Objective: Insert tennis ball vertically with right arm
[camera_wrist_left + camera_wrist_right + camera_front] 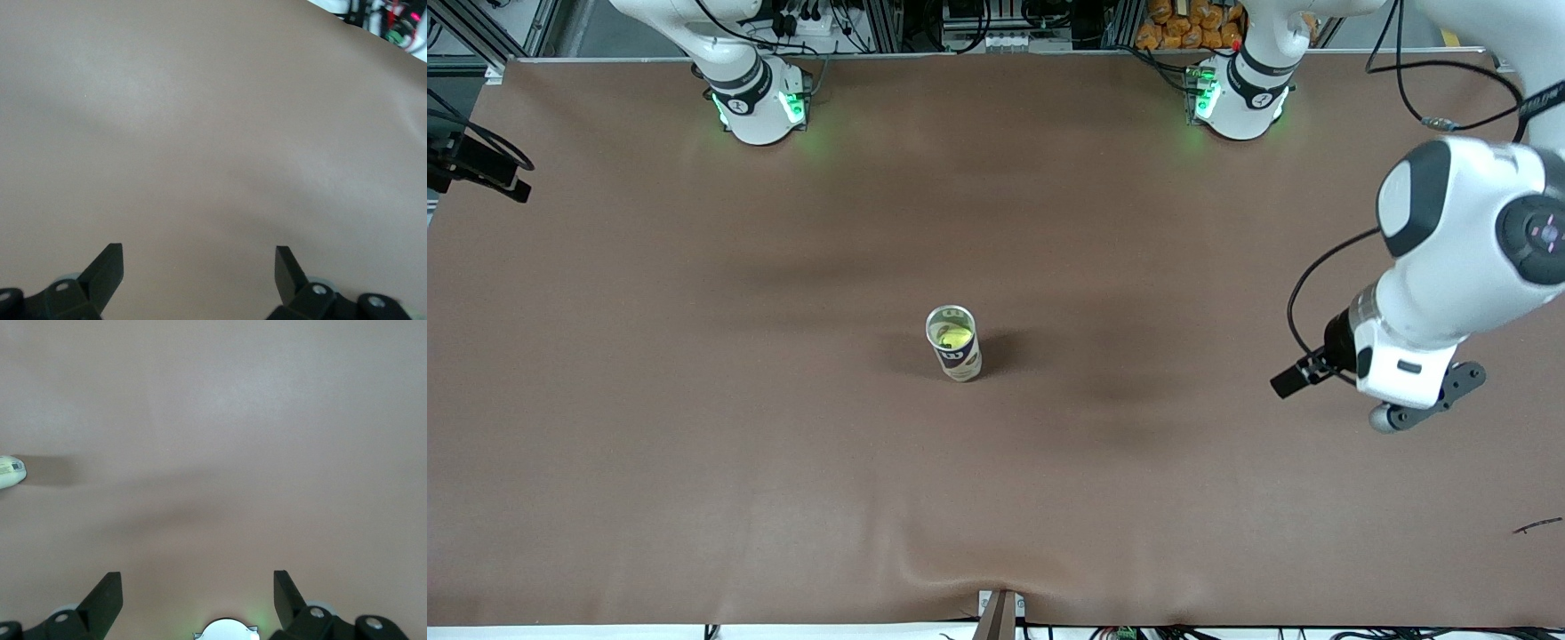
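Observation:
An open tube can [959, 360] stands upright in the middle of the brown table [694, 400]. A yellow tennis ball [951, 335] sits inside it, showing through the mouth. My right gripper [197, 581] is open and empty, high over the table near its own base [225, 631]; the can [10, 472] shows at the edge of the right wrist view. The right arm's base [756, 98] and gripper show in the front view. My left gripper [199, 257] is open and empty over bare table at the left arm's end, its hand [1405, 378] well apart from the can.
My black right gripper [476, 164] juts in at the right arm's end of the table. A small dark scrap [1538, 526] lies near the front corner at the left arm's end. A clamp [999, 613] grips the front edge.

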You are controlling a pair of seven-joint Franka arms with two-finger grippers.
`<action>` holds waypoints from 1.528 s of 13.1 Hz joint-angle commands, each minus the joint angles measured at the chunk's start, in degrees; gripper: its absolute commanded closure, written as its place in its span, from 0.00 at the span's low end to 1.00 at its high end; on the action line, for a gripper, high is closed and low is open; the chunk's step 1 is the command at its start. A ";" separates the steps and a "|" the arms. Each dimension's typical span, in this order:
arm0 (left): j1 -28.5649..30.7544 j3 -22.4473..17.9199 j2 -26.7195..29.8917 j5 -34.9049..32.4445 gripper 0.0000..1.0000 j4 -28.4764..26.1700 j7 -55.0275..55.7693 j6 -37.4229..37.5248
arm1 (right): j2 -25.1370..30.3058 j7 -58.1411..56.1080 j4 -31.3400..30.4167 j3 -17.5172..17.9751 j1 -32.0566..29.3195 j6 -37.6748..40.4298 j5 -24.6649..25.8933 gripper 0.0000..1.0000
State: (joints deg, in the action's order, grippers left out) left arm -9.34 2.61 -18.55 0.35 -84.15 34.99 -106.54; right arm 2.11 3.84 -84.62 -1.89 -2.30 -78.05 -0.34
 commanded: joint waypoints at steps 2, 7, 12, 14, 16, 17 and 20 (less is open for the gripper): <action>0.02 0.73 5.44 -1.23 0.00 -3.65 -5.01 3.96 | -0.44 0.74 1.21 0.39 -0.25 0.70 -0.10 0.00; -0.07 0.73 7.82 -1.23 0.00 -3.57 -10.73 8.01 | -0.44 0.74 1.21 0.48 -0.16 0.70 -0.01 0.00; 1.69 0.55 8.70 -1.14 0.00 -3.56 -13.37 8.19 | -0.44 0.74 1.21 0.39 -0.16 0.61 -0.01 0.00; 3.53 0.55 8.79 -0.79 0.00 -3.39 -15.21 9.15 | -0.44 0.74 1.21 0.39 -0.16 0.53 -0.01 0.00; 4.67 0.73 9.40 -0.44 0.00 -3.48 -15.39 10.03 | -0.44 0.74 1.21 0.48 -0.16 0.53 -0.01 0.00; 6.25 1.60 9.75 -0.44 0.00 -3.56 -15.74 10.73 | -0.44 0.74 1.21 0.39 -0.25 0.44 -0.01 0.00; 11.89 6.97 13.35 -0.53 0.00 -4.27 -18.65 15.81 | -0.53 0.65 1.21 0.30 -0.25 0.44 0.17 0.00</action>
State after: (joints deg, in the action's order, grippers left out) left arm 0.24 7.15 -9.38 0.30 -86.31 17.48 -93.64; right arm 2.10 3.86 -84.62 -1.76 -2.29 -78.09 -0.35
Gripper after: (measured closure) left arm 0.000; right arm 0.000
